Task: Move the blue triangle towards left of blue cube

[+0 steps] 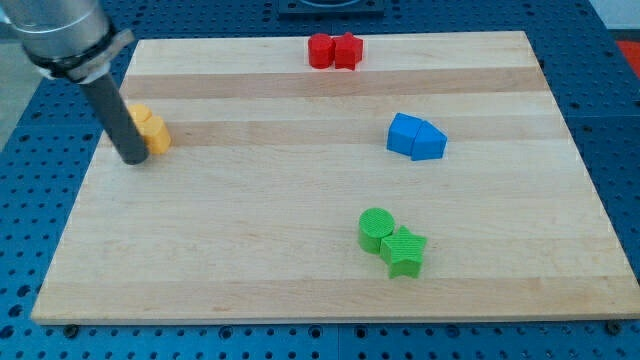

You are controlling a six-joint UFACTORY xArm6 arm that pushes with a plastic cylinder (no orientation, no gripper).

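A pale wooden board (300, 200) fills most of the scene, made of long planks laid side by side, their seams running from left to right as faint darker lines. Its grain is light and even, and soft overhead light leaves short, blurred shadows on it. The board lies on a blue perforated table (30, 200), whose regular rows of small holes show on the left, on the right and along the near edge. At the far edge, a dark fixture (330, 5) is partly visible, cut off.
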